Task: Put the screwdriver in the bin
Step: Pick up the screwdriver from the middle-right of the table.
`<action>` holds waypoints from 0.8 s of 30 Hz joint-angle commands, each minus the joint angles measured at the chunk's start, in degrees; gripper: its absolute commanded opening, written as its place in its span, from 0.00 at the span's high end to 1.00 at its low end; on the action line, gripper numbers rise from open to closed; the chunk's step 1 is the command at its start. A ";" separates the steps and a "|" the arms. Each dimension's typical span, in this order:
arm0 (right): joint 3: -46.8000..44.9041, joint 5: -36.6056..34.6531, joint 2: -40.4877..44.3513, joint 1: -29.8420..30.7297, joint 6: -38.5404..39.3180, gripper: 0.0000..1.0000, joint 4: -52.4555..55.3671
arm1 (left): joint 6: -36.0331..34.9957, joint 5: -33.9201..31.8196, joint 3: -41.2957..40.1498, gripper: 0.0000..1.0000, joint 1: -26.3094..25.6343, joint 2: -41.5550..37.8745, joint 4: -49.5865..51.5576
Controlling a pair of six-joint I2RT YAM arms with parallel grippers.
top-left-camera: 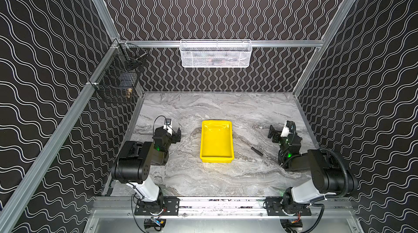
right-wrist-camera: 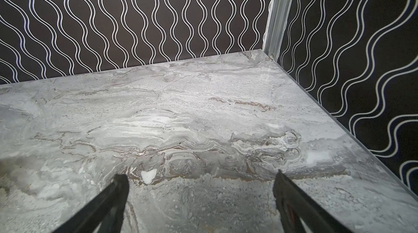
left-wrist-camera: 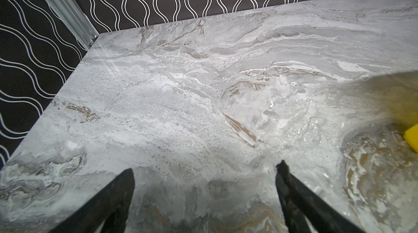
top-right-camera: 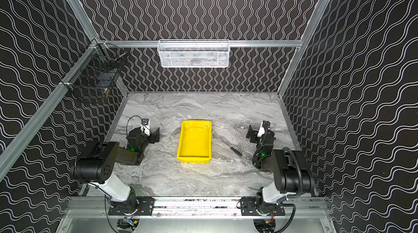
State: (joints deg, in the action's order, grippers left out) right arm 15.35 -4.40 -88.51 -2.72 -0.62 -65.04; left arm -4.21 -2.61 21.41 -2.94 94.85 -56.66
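Note:
The small black screwdriver (top-left-camera: 256,150) (top-right-camera: 236,151) lies slanted on the marble table, just right of the yellow bin (top-left-camera: 216,143) (top-right-camera: 194,141), which stands empty at the table's middle. My right gripper (top-left-camera: 272,133) (top-right-camera: 251,132) is open, low over the table, right of and a little behind the screwdriver. The right wrist view shows only bare marble between its spread fingers, with the gripper (right-wrist-camera: 200,174) empty. My left gripper (top-left-camera: 177,135) (top-right-camera: 156,134) is open left of the bin. In the left wrist view that gripper (left-wrist-camera: 205,167) holds nothing, and a corner of the bin (left-wrist-camera: 412,139) shows at the edge.
A white mesh basket (top-left-camera: 216,54) hangs on the back rail. A black wire basket (top-left-camera: 119,75) hangs at the back left corner. Patterned walls close the table on three sides. Both arm bases sit on the front rail.

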 commanded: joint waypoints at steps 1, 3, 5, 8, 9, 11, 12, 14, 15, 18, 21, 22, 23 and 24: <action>0.03 0.53 0.08 0.00 0.05 0.01 -2.36 | 2.66 -6.24 1.04 0.01 -0.04 -2.12 1.84; -0.23 0.09 0.31 0.00 0.16 0.01 -2.68 | 4.31 -13.14 4.48 0.01 -0.69 -5.66 11.00; -0.65 -0.43 1.97 0.01 -0.11 0.01 -2.48 | 6.68 -18.25 10.92 0.01 -1.01 -9.69 25.43; 1.33 -1.56 8.91 0.04 -1.22 0.01 7.23 | 10.97 -18.35 18.01 0.01 -1.02 -14.52 38.53; 4.07 -1.58 11.63 0.00 -3.06 0.01 17.41 | 12.20 -16.47 20.18 0.01 -1.02 -16.00 41.90; 9.67 0.70 16.31 0.00 -3.38 0.01 32.06 | 15.75 -13.02 24.23 0.01 -1.02 -17.75 47.52; 12.07 2.64 18.05 0.00 -3.16 0.01 37.56 | 17.97 -11.28 26.34 0.01 -1.01 -18.21 50.30; 16.62 7.98 20.57 0.00 -1.88 0.01 47.08 | 22.01 -8.89 31.16 0.01 -1.02 -17.94 57.26; 19.01 11.29 21.41 0.00 -1.58 0.01 52.11 | 24.70 -8.05 34.55 0.01 -1.01 -16.90 62.20; 25.80 19.68 22.66 0.00 -1.32 0.01 66.09 | 27.59 0.50 44.39 0.01 -1.02 -12.11 73.98; 29.00 24.42 23.14 0.11 -3.16 0.01 74.51 | 29.24 10.14 51.27 0.01 -1.36 -9.27 81.17; 28.96 24.51 23.45 0.31 -3.84 0.01 76.06 | 29.27 13.27 53.12 0.01 -1.81 -8.70 82.94; 28.69 23.94 23.64 0.60 -4.36 0.01 77.00 | 28.44 14.80 54.78 0.01 -2.37 -8.34 84.80; 28.06 23.56 23.92 0.90 -4.52 0.01 78.24 | 26.80 14.77 56.84 0.01 -3.43 -7.97 87.59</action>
State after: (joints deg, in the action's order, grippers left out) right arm 43.59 15.44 -65.08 -2.28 -3.90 1.48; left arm 22.28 3.25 74.63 -5.10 86.19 19.84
